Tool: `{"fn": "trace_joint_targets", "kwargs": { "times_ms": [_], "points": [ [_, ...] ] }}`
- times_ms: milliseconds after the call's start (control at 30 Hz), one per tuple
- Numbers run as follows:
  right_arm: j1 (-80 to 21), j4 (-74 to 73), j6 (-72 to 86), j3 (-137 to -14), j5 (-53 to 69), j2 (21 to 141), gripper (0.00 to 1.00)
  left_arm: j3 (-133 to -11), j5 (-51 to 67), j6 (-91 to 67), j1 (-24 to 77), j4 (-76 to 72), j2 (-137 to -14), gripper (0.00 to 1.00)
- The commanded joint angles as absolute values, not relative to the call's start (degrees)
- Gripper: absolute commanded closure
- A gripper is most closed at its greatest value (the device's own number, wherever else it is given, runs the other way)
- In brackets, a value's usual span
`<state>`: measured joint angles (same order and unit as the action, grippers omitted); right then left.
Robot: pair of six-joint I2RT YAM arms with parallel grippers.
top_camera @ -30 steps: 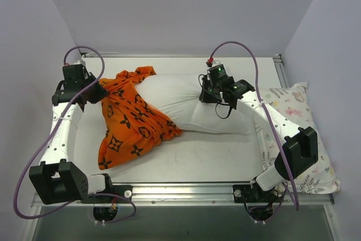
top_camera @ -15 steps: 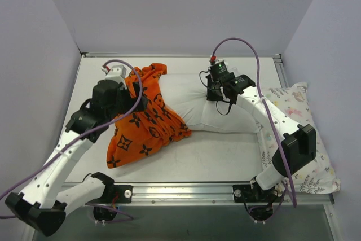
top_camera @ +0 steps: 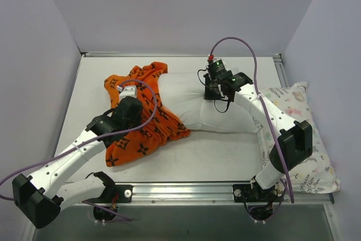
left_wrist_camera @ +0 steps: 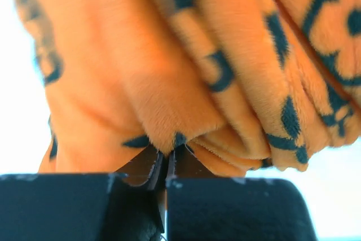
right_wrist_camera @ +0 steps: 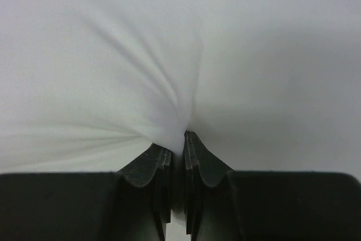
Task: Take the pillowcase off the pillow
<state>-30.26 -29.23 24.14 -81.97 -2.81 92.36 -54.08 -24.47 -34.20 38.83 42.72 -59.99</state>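
Left gripper point(left_wrist_camera: 167, 153) closed tight, pinching fold of orange pillowcase point(left_wrist_camera: 186, 71). Right gripper point(right_wrist_camera: 177, 139) closed, clamping puckered fabric of white pillow point(right_wrist_camera: 169, 55). Pillowcase bunched over pillow's left end, centre-left on table point(top_camera: 225, 150); pillow's right part bare.

The left gripper point(left_wrist_camera: 167, 152) and right gripper point(right_wrist_camera: 178, 142) each have fingers point(right_wrist_camera: 198, 165) pinched together, arms point(top_camera: 265, 114) stretched forward.
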Motion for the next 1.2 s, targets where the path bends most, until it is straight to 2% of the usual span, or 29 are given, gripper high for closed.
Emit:
{"fn": "trace_joint_targets", "kwargs": {
  "times_ms": [0, 67, 133, 267, 400, 433, 533, 633, 667, 700, 733, 767, 833, 900, 1000, 1167],
  "points": [
    [-25.24, -31.02, 24.17, -82.18, -6.42, 90.71, 1.00, -57.30, -40.57, -34.20, 30.98, 50.96, -56.62, 1.00],
    [-24.00, -31.03, 24.26, -82.26, -5.98, 90.09, 1.00, -56.96, -42.53, -33.23, 25.61, 51.33, -53.98, 1.00],
    [-21.63, -31.02, 24.17, -82.18, -4.40, 89.91, 1.00, -55.73, -39.40, -31.30, 15.16, 50.11, -52.04, 1.00],
    [-17.59, -31.03, 25.13, -82.44, -1.24, 90.18, 1.00, -51.51, -24.20, -30.15, -3.22, 43.00, -48.26, 1.00],
    [-15.38, -30.94, 25.05, -82.62, -0.44, 90.00, 1.00, -49.58, -14.87, -31.20, -18.51, 41.31, -51.15, 1.00],
    [-15.21, -30.85, 25.05, -82.79, -0.53, 89.83, 1.00, -48.96, -8.85, -31.29, -25.77, 40.44, -51.76, 1.00],
    [-13.98, -30.94, 25.14, -83.06, 1.40, 88.95, 1.00, -48.42, -2.12, -32.16, -30.23, 37.71, -55.71, 1.00],
    [-13.45, -30.85, 25.49, -82.97, 3.69, 87.45, 1.00, -51.06, 2.18, -31.38, -30.15, 36.13, -59.85, 1.00],
    [-13.62, -30.68, 25.31, -82.88, 4.21, 86.93, 1.00, -52.46, 7.33, -30.25, -29.10, 34.56, -60.72, 1.00],
    [-14.23, -29.98, 25.31, -82.79, 5.18, 86.23, 1.00, -53.43, 7.90, -28.67, -27.44, 34.45, -60.82, 0.97],
    [-14.85, -29.88, 25.14, -82.88, 5.10, 85.87, 1.00, -54.48, 7.39, -27.87, -25.33, 34.63, -60.82, 0.87],
    [-15.55, -29.88, 25.05, -83.14, 4.92, 85.70, 1.00, -55.71, 4.95, -27.17, -22.35, 35.06, -60.04, 0.66],
    [-18.19, -29.88, 25.05, -83.14, 3.44, 84.91, 1.00, -58.79, 1.68, -25.58, -13.30, 35.42, -58.72, 0.34],
    [-19.59, -29.88, 24.96, -82.88, 2.11, 83.94, 1.00, -62.29, -2.52, -23.92, -4.28, 36.91, -57.40, 0.16],
    [-21.53, -29.97, 25.31, -83.14, 1.58, 83.67, 1.00, -64.24, -4.82, -23.11, 4.80, 38.40, -56.95, 0.09],
    [-25.83, -30.32, 25.49, -85.77, 0.18, 84.90, 1.00, -64.16, -13.61, -24.43, 24.06, 37.62, -60.89, 0.06]
  ]
}}
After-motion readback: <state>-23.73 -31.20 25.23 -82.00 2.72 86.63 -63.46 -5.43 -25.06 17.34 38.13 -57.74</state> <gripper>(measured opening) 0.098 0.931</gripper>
